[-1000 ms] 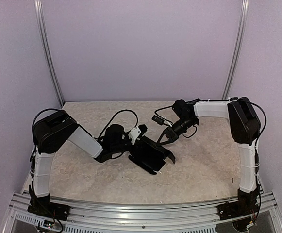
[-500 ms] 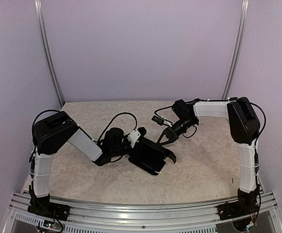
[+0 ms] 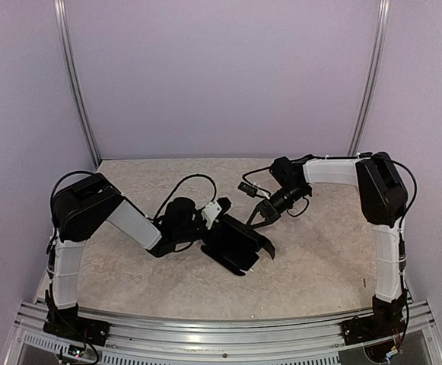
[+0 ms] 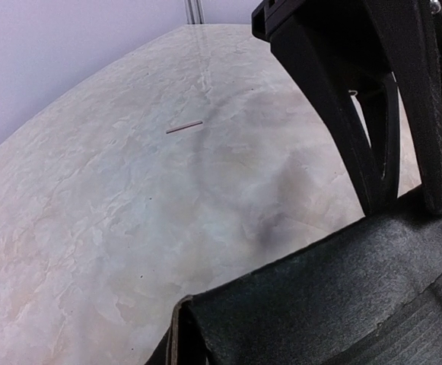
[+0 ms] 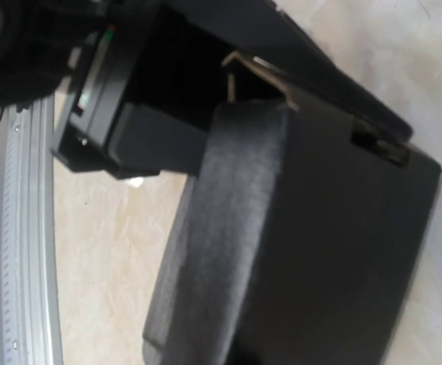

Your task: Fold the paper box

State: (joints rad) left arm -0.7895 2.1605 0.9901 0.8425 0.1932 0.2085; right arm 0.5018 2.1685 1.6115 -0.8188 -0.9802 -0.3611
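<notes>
The fold looks half done. The box (image 3: 236, 245) lies partly formed on the table (image 3: 319, 255) at the centre of the top view. The left gripper (image 3: 219, 216) touches its upper-left edge, and the right gripper (image 3: 261, 216) touches its upper-right edge. Neither is clenched. Next, one arm should probably steady the box while the other presses a flap over.

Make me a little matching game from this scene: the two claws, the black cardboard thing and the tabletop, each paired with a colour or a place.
Things:
1. paper box
2. left gripper
3. right gripper
4. table

Descriptions:
A. marbled beige
B. at the box's far right edge
C. matte black, lying mid-table
D. at the box's left side

Pairs: 1-C, 2-D, 3-B, 4-A.
</notes>
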